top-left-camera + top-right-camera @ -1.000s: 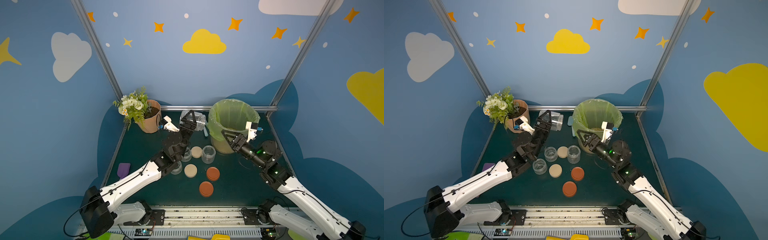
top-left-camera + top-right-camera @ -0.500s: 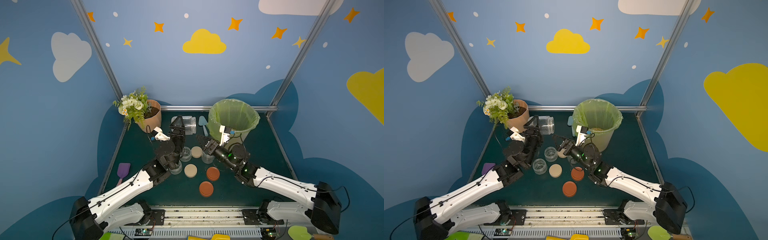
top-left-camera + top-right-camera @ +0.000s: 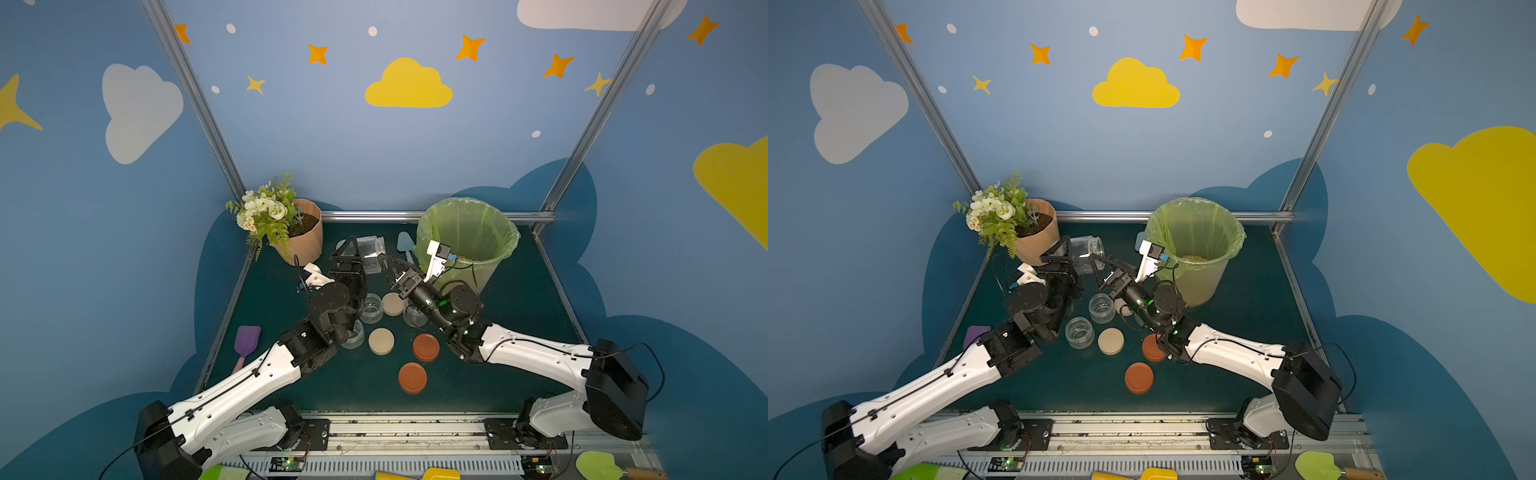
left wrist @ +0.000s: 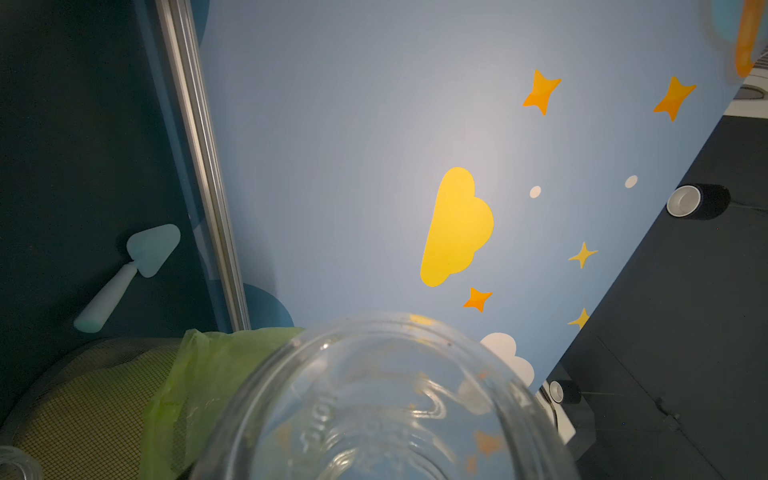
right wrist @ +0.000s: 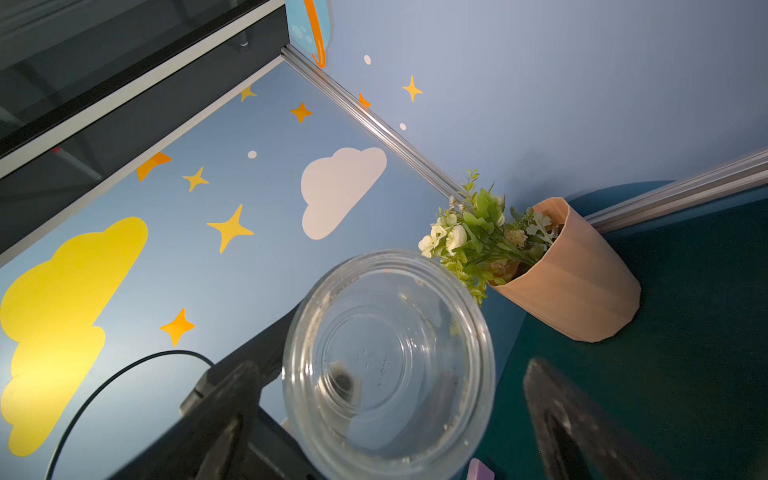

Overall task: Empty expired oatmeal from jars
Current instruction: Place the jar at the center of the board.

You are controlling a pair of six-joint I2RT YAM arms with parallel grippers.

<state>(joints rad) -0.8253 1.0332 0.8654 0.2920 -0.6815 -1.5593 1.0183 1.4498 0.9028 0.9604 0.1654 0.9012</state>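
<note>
On the tabletop [image 3: 1246, 332], the bin [image 3: 1204, 286] holds oatmeal [image 3: 1194, 258]; held jar [image 3: 1086, 251] looks empty.

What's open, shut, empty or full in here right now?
Held jar: lidless, tipped sideways, nearly empty.
Left gripper: shut on the held jar.
Right gripper: open, holding nothing.
Table jars: upright, lidless, empty.
Beige lids: off, lying flat.
Rust-red lids: off, lying flat.
Bin: upright, oatmeal at the bottom.
Flowerpot: upright, flowers in it.
</note>
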